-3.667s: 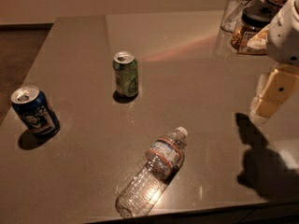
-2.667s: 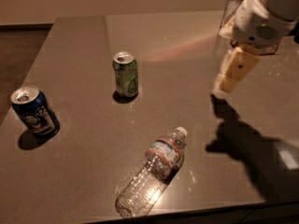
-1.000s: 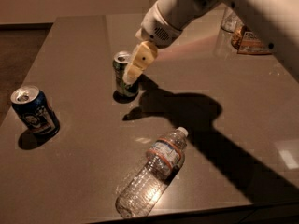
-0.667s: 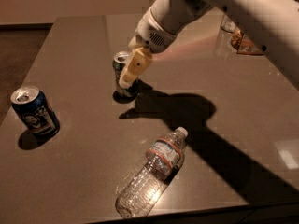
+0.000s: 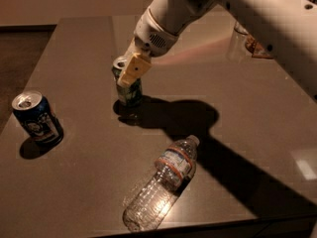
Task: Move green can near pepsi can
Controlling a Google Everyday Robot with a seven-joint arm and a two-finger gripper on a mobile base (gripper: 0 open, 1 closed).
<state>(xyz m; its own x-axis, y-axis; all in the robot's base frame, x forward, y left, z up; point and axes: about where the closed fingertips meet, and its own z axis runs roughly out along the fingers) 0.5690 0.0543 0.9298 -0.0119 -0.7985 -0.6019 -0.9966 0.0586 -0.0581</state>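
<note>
The green can (image 5: 130,95) stands upright on the dark table (image 5: 247,108), left of centre. My gripper (image 5: 130,73) has come down from the upper right and sits right at the can's top, covering its upper front. The can still rests on the table. The pepsi can (image 5: 37,118), dark blue with a silver top, stands upright near the table's left edge, well apart from the green can.
A clear plastic water bottle (image 5: 161,185) lies on its side near the table's front edge, cap pointing up and right. A glass jar (image 5: 238,38) stands at the far right, behind my arm. The table's left edge runs close to the pepsi can.
My arm has swung from the table's right side leftwards to the green can, and the gripper has lowered onto the can's top. The pepsi can and the bottle have stayed where they were; the green can has shifted slightly left.
</note>
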